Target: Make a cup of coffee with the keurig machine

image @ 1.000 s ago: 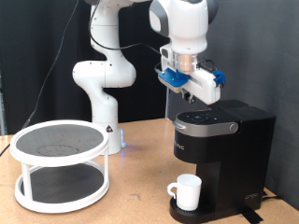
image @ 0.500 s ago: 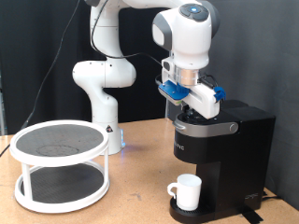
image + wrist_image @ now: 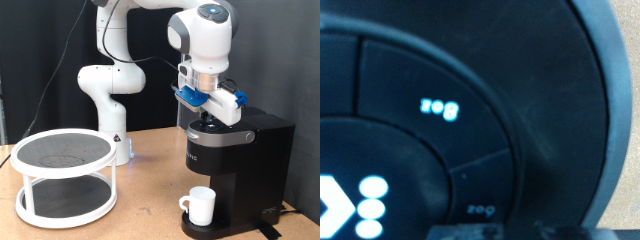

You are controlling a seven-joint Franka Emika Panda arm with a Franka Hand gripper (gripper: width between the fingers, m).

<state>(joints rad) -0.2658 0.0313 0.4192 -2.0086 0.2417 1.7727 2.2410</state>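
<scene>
The hand [image 3: 209, 118] sits right down on the keurig machine [image 3: 238, 150] lid, seemingly to press a lit button; fingers shut, holding nothing. The cup [image 3: 201, 205] waits below, ready to catch coffee.

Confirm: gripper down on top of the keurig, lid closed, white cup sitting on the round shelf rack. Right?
Not quite. The cup is not on the round shelf rack; the exterior view shows it on the drip base under the keurig machine. The rest holds: the gripper is down on the machine's closed top, over its lit buttons.
</scene>
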